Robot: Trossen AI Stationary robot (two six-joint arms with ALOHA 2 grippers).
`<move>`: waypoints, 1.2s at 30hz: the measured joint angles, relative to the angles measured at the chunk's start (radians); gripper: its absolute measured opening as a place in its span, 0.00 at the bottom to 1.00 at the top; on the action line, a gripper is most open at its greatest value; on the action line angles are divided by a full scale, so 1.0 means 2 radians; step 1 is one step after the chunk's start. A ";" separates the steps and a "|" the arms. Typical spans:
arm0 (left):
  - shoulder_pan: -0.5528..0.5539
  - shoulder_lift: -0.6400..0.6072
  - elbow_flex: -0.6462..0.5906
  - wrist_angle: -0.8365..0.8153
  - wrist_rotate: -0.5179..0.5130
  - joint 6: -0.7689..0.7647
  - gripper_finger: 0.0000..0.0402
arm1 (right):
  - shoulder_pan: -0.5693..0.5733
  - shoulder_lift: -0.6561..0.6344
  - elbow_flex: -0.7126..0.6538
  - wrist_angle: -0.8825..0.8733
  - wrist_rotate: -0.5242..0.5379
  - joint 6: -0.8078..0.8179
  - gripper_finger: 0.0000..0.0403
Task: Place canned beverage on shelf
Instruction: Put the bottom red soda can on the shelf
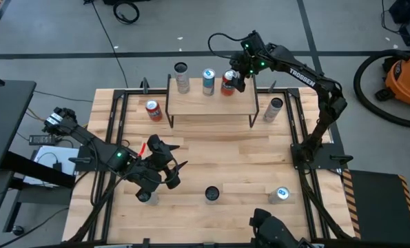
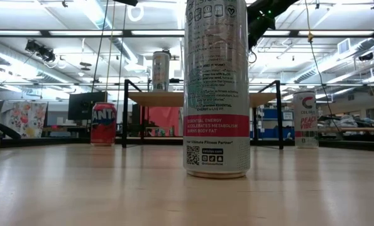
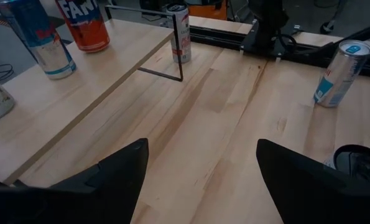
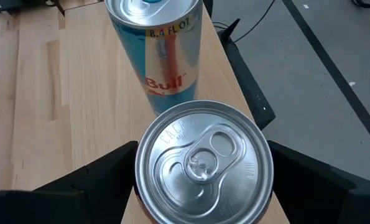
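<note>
right gripper (image 1: 232,78) open, left gripper (image 1: 165,165) open

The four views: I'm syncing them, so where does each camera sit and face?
High: overhead, straight down; both arms, light-wood shelf.
Low: tabletop height, level; tall silver-and-pink can, arm overhead.
Left wrist: forward over table; left gripper.
Right wrist: down onto silver can top; right gripper.
Shared by all but low: blue-and-silver Red Bull can.
</note>
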 joint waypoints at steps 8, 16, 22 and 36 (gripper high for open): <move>0.000 0.000 0.000 0.000 0.000 -0.001 0.77 | 0.000 0.000 0.000 0.003 -0.001 0.000 0.86; 0.000 0.000 0.000 0.000 0.000 -0.001 0.77 | 0.000 0.000 0.000 0.002 -0.001 -0.002 0.86; 0.000 0.000 0.000 0.000 0.000 -0.001 0.77 | 0.000 0.000 0.000 0.001 0.000 -0.004 0.88; 0.000 0.000 0.000 0.000 0.000 0.001 0.77 | 0.001 0.000 0.000 0.003 0.003 -0.020 0.96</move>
